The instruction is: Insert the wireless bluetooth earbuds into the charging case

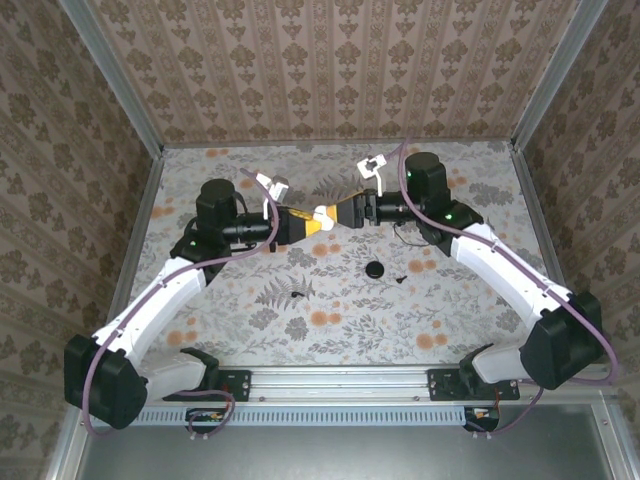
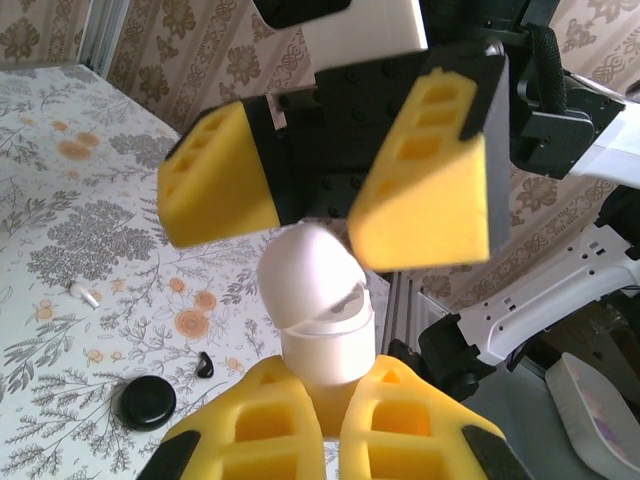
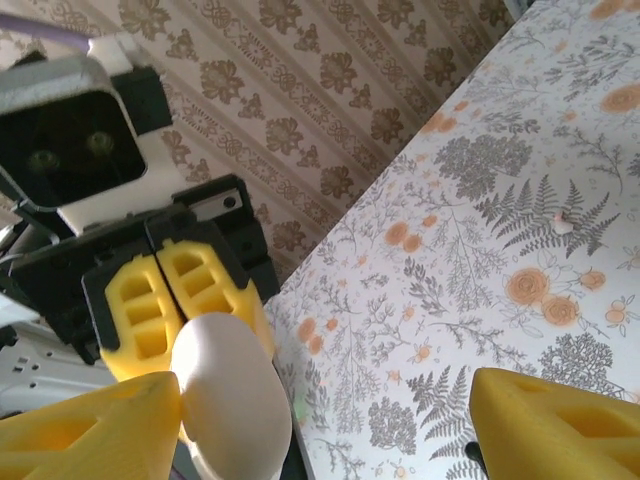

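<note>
"Top external: where's the charging case?"
"Above the table, pinched by the left gripper. The right gripper faces it with its fingers spread."
"Left wrist?"
"The case stands between the near fingers, its lid tipped open toward the right gripper's spread fingers above. One earbud lies on the table left of the near fingers, beside a black disc."
"Right wrist?"
"Its own fingers are wide apart. The case sits against one of them, but I cannot tell if they touch."
</note>
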